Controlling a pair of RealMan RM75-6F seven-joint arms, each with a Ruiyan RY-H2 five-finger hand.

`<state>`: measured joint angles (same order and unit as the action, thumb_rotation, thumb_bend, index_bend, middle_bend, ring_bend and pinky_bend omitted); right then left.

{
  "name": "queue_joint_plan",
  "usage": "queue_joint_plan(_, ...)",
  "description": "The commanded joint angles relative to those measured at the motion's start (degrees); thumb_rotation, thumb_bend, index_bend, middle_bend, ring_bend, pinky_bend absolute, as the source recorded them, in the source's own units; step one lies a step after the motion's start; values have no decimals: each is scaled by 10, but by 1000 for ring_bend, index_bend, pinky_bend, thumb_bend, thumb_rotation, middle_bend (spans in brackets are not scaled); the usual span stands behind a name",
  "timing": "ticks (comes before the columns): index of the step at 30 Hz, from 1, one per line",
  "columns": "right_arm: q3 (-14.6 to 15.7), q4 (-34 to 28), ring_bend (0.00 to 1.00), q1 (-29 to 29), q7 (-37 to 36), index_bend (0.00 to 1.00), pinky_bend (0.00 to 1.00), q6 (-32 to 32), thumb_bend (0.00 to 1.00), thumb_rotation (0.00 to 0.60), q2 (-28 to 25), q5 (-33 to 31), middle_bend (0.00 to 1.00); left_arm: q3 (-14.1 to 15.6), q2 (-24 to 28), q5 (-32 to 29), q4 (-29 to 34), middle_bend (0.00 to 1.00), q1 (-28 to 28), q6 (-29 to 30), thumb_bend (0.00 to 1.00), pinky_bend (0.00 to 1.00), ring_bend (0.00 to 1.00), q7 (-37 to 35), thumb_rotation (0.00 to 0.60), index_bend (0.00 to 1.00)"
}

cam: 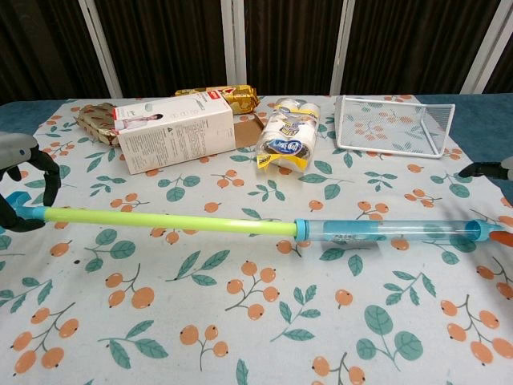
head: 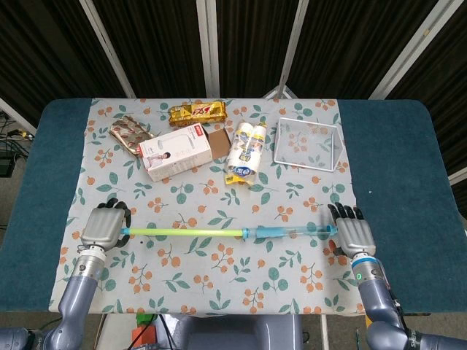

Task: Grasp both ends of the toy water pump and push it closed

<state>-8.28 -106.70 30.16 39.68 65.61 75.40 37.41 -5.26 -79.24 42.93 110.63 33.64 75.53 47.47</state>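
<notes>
The toy water pump lies across the front of the cloth, extended, with a yellow-green rod [head: 186, 232] [cam: 168, 220] on the left and a clear blue barrel [head: 288, 232] [cam: 385, 232] on the right. My left hand [head: 105, 227] [cam: 22, 191] grips the rod's handle end, its fingers curled around it and lifting it slightly. My right hand [head: 352, 235] [cam: 486, 169] sits over the barrel's nozzle tip and hides it in the head view. In the chest view its dark fingers are spread above the tip. An orange part of the hand shows at the barrel's end.
Behind the pump stand a white carton [head: 177, 151], a bottle pack [head: 246, 152], a wire basket [head: 308, 143], a gold snack bar [head: 198, 112] and a patterned packet [head: 130, 134]. The floral cloth [head: 219, 277] runs on past both hands toward me.
</notes>
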Motion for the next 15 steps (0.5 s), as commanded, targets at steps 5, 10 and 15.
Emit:
queue_joint_plan(5, 7, 33, 0, 16, 3, 59, 0, -5, 418, 600, 26, -23, 0, -1, 2, -5, -4, 266, 1, -1, 553, 250, 151, -5, 600, 602)
queue_joint_plan(10, 11, 52, 0, 22, 2, 149, 0, -4, 418, 600, 36, -26, 0, -3, 6, -9, -8, 267, 3, -3, 553, 250, 151, -9, 600, 603)
queue_joint_plan(15, 16, 68, 0, 25, -2, 233, 0, -8, 418, 600, 44, -33, 0, -2, 11, -9, -6, 267, 4, -4, 553, 250, 151, -13, 600, 603)
